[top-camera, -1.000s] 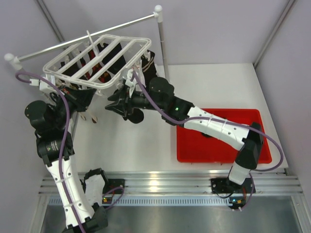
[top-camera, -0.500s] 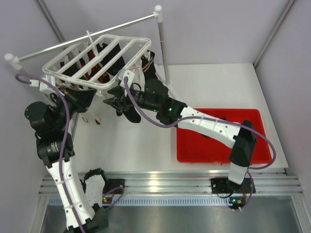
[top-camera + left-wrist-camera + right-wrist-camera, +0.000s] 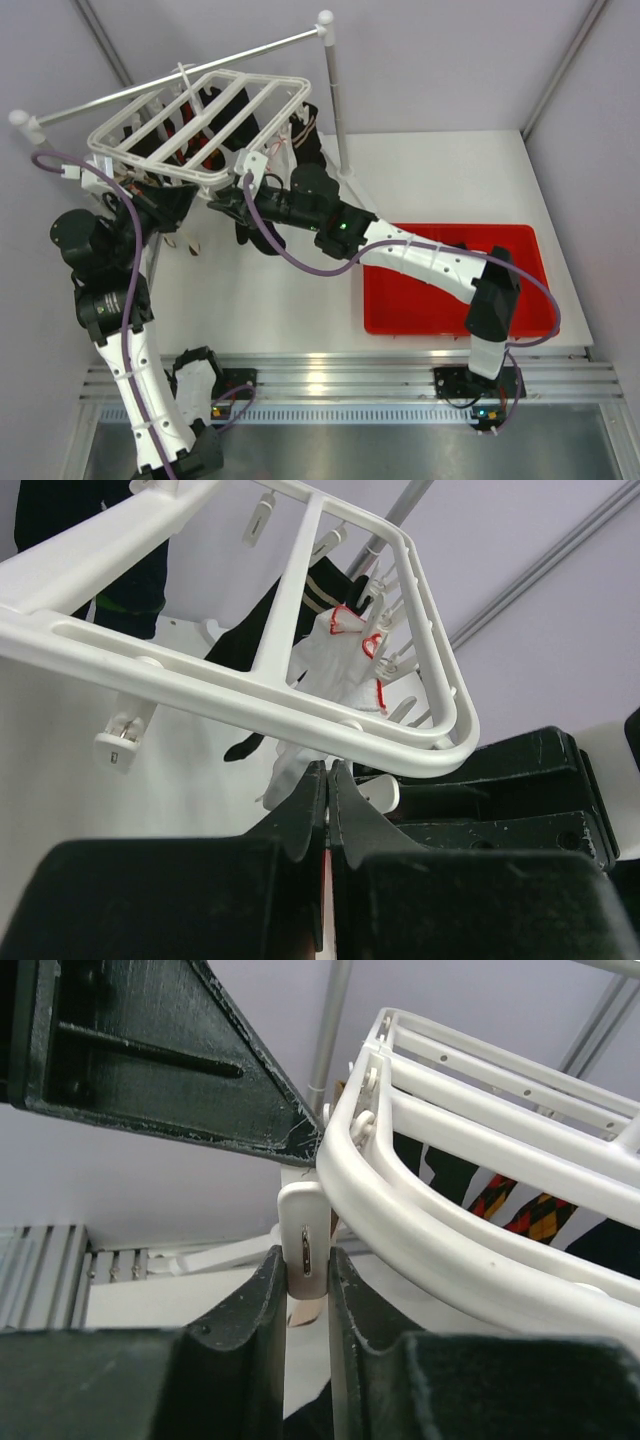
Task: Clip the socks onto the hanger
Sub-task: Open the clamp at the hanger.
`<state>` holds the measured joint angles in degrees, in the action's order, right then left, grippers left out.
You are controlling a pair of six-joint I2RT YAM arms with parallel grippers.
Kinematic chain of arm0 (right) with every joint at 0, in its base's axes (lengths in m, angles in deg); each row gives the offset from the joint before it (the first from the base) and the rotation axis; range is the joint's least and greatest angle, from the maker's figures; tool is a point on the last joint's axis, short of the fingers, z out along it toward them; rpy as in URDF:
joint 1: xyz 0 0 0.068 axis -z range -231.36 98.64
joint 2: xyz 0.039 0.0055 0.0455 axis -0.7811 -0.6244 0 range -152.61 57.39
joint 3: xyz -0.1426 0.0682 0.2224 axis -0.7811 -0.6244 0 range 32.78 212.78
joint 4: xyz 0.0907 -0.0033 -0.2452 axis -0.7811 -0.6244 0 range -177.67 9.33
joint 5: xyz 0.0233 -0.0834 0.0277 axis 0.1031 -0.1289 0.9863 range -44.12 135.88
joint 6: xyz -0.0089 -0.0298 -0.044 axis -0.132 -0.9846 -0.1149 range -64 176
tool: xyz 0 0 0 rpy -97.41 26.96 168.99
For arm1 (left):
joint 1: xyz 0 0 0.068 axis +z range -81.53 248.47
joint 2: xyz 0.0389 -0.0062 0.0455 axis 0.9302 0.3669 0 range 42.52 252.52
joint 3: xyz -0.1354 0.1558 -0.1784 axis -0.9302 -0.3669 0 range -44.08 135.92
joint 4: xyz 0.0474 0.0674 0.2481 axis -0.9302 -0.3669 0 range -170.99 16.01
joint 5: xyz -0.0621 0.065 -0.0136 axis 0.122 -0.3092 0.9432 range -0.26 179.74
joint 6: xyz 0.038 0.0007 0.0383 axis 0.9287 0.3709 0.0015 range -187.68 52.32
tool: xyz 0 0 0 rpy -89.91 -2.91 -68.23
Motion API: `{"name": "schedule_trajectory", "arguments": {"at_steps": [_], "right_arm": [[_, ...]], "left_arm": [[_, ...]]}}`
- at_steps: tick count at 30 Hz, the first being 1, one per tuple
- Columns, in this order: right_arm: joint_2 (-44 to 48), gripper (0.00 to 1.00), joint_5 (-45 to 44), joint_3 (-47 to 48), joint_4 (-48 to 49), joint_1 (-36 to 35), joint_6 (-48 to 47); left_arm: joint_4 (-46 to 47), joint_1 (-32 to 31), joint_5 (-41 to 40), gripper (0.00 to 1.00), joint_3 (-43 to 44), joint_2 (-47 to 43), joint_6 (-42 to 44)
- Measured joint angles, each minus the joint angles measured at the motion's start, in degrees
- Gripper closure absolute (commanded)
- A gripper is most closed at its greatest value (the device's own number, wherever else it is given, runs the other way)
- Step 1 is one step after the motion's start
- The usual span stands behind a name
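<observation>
The white hanger (image 3: pixel 160 160) hangs from the rail at the back left, with black socks (image 3: pixel 305 135) clipped under it. One black sock with white stripes (image 3: pixel 320 585) shows through the slats of the hanger (image 3: pixel 200 690). My right gripper (image 3: pixel 305 1260) is shut on a white clip (image 3: pixel 305 1230) that dangles from the rim of the hanger (image 3: pixel 450 1230). A dark shape shows below its jaws. My left gripper (image 3: pixel 328 770) is shut just under the hanger's corner, and only a thin sliver shows between its pads. From above, both the left gripper (image 3: pixel 175 205) and the right gripper (image 3: pixel 218 203) meet under the hanger's near edge.
The grey rail stand (image 3: pixel 330 90) holds the hanger. A red tray (image 3: pixel 540 300) sits on the table's right side. White socks with red trim (image 3: pixel 345 655) and a red-and-yellow patterned sock (image 3: pixel 520 1205) also hang from the frame.
My right arm has moved left under the hanger's near corner, and its jaws have narrowed onto the white clip. The left arm has not moved.
</observation>
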<state>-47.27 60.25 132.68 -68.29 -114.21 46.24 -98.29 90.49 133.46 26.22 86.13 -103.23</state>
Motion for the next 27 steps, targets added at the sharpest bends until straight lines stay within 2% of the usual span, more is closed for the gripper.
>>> {"name": "schedule_trajectory", "arguments": {"at_steps": [2, 3, 6, 8, 17, 27], "right_arm": [[0.0, 1.0, 0.09, 0.0, -0.13, -0.2, -1.07], [0.0, 1.0, 0.11, 0.0, -0.15, -0.2, -1.38], [0.0, 1.0, 0.24, 0.0, -0.15, -0.24, -2.82], [0.0, 1.0, 0.28, 0.0, -0.17, -0.26, -3.32], [0.0, 1.0, 0.28, 0.0, -1.31, -0.28, -5.6], [0.0, 1.0, 0.26, 0.24, -3.34, -0.31, -6.32]], "left_arm": [[-0.13, 0.02, -0.04, 0.9, 0.0, -0.02, -0.28], [-0.17, 0.02, -0.07, 0.79, 0.0, -0.2, -0.44], [-1.11, 0.02, 0.63, 0.62, 0.02, -0.72, -0.81], [-1.99, -0.02, 1.07, 0.55, 0.02, -1.25, -1.16], [-3.15, -0.04, 2.38, 0.46, 0.02, -3.15, -2.14], [-3.39, -0.04, 1.64, 0.46, 1.62, -1.51, 1.25]]}}
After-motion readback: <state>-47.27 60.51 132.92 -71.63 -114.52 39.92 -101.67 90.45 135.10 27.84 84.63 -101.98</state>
